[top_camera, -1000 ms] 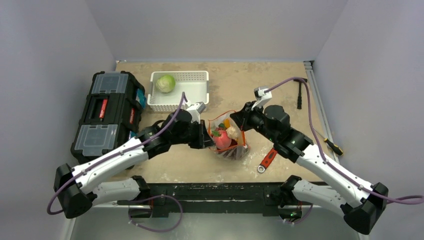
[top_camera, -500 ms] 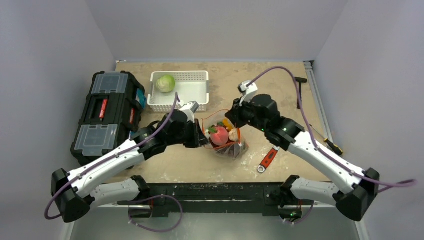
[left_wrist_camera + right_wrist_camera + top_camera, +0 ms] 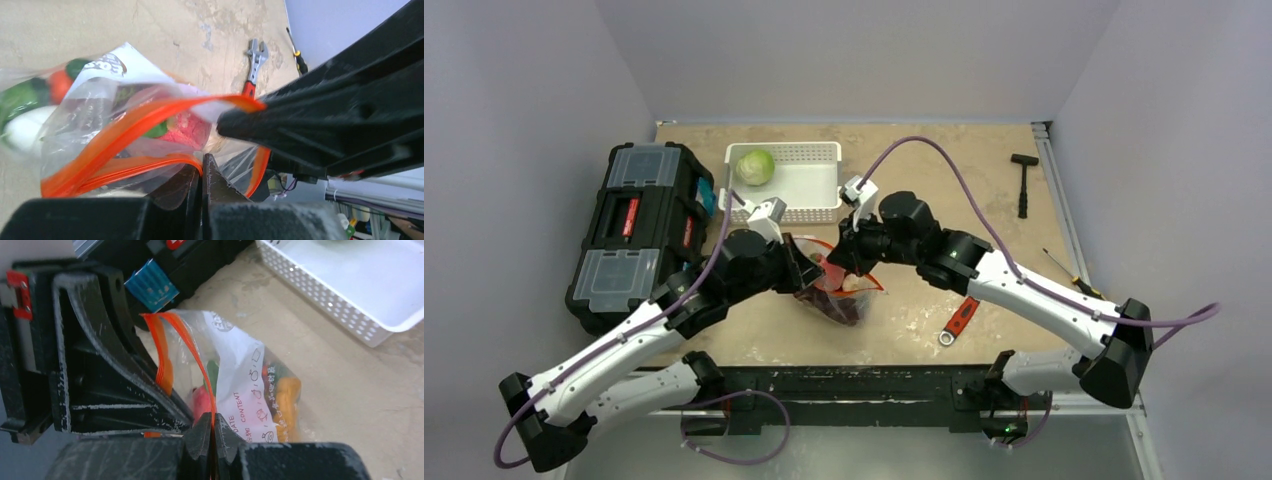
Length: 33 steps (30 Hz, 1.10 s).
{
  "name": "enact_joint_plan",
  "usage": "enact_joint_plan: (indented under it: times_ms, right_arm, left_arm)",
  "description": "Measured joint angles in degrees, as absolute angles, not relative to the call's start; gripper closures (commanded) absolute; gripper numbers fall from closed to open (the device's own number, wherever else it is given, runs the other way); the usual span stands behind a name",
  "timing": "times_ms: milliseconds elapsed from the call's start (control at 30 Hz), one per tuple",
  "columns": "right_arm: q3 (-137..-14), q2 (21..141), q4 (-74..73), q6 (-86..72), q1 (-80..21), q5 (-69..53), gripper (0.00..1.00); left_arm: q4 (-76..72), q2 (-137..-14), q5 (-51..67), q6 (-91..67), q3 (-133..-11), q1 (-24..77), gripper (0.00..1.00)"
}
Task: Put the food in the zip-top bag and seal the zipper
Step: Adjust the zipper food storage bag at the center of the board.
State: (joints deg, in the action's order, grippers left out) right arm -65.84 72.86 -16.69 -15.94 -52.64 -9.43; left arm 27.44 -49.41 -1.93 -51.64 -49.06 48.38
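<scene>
Both of your hands are pressed together, each pinching the zipper (image 3: 125, 134) of the zip-top bag (image 3: 834, 296). The left hand (image 3: 202, 167) has its fingertips closed on the orange-red strip on one side of the mouth. The right hand (image 3: 212, 424) nips the strip on the opposite side. From above, the two hands meet just in front of the white basket (image 3: 824, 188), with the bag hanging between them near the middle of the desk (image 3: 924, 165). You cannot tell from these views whether its bottom rests on the surface.

In the left wrist view the two halves of the strip bow apart, so the mouth is not sealed along that stretch. Inside the clear plastic you can see the food: a pink peach (image 3: 189, 128), a white radish (image 3: 20, 131) and some green pieces pressed to the wall. The right wrist view adds an orange carrot (image 3: 286, 396) low in the bag.

One green leafy ball (image 3: 755, 166) sits in the far left corner of the basket, well apart from the bag.

Around the work lie other things:
- a black toolbox (image 3: 639, 225) on the left side
- a red-handled wrench (image 3: 960, 318) under your right arm
- a screwdriver (image 3: 1079, 285) and a small hammer (image 3: 1024, 180) along the right edge
</scene>
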Motion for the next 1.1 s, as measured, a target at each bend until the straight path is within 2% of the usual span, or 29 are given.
enact_joint_plan:
  times_ms: [233,400,600,700,967,1100]
  right_arm:
    - [-65.45,75.96,-15.16,-15.11,-54.33,-13.52,0.98]
    - [-64.40,76.88,-14.61,-14.22,-54.37,-16.34,0.73]
    - [-64.16,76.23,-15.25,-11.94,-54.39,-16.40,0.36]
    - [-62.94,74.02,-16.69,-10.17,-54.39,-14.85,0.22]
    - [-58.37,63.83,-20.38,-5.96,-56.90,-7.62,0.04]
    - [-55.99,62.41,-21.71,-6.02,-63.05,1.34,0.03]
  left_arm:
    - [27.44,-46.57,-7.18,-52.05,-46.70,47.24,1.00]
    - [27.51,-44.34,-10.15,-52.82,-42.87,46.89,1.00]
    - [27.40,-41.12,-12.14,-53.63,-39.70,46.89,1.00]
    - [27.38,-39.86,-12.49,-54.39,-38.98,46.89,1.00]
    - [27.51,-40.75,-13.58,-56.69,-38.92,46.89,1.00]
    - [28.82,-42.78,-14.41,-59.70,-40.03,46.89,1.00]
